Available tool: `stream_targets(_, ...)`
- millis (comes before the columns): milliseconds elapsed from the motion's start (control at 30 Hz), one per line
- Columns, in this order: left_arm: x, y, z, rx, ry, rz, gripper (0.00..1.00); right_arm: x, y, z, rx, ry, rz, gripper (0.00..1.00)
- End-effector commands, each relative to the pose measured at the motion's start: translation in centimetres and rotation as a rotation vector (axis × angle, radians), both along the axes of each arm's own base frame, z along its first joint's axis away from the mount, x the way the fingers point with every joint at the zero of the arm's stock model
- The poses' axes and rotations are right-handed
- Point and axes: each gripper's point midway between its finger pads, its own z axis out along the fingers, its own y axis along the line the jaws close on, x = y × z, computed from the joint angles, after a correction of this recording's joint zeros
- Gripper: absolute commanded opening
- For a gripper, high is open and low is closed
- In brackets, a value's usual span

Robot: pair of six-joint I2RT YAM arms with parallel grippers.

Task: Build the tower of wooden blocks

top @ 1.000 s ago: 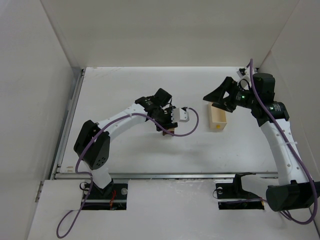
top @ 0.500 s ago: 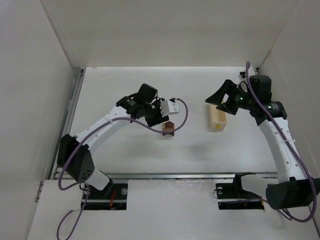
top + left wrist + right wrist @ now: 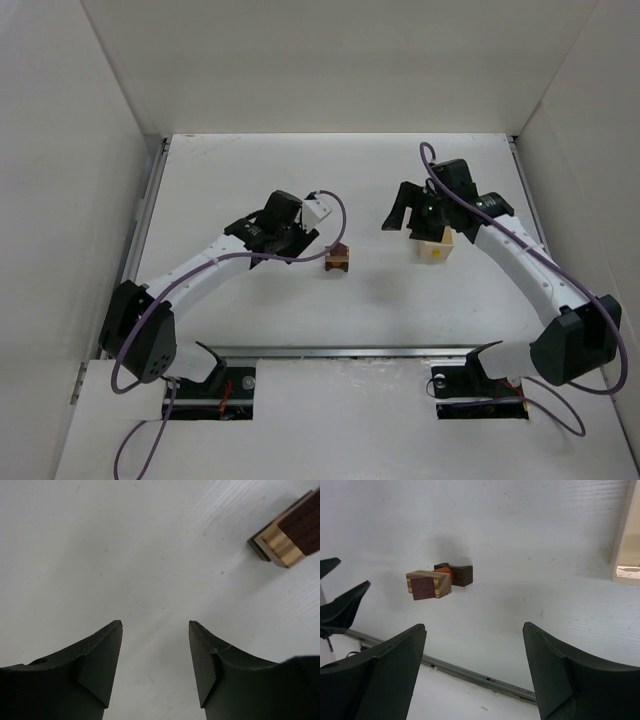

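Wood block tower (image 3: 339, 259) stands seemingly upright; left gripper (image 3: 155, 625), right gripper (image 3: 472, 627) spread empty.

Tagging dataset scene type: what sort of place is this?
Likely a lab robot test cell, not a home or factory: a white table boxed in by plain white panels, left arm and right arm mounted at its near edge, the wood block tower and a cream box on it.

Top external view looks down from high behind the near edge over the whole table (image 3: 400, 300). Each wrist view looks past its own jaws, the left nearer the table; all three share the wood block tower (image 3: 339, 259).
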Motion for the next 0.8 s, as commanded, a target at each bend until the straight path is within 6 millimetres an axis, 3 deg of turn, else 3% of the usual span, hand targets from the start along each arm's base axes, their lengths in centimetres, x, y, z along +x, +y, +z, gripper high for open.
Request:
stream_targets(0,1.5,1.1,2.4,-0.075,-0.122,0.173,0.53,1.8,0.4,2.0,-0.025,-0.089,-0.029,0.84)
stream_targets(467,2.3,2.8,2.4,-0.074,-0.184,0.311,0.58,2.3,7.2,-2.0,-0.117,-0.037,0.059,0.84)
stream_targets(767,2.5,3.5,2.8,-0.073,-0.209,0.336,0.60,2.3,8.6,-4.7,-0.165,0.011,0.069,0.84)
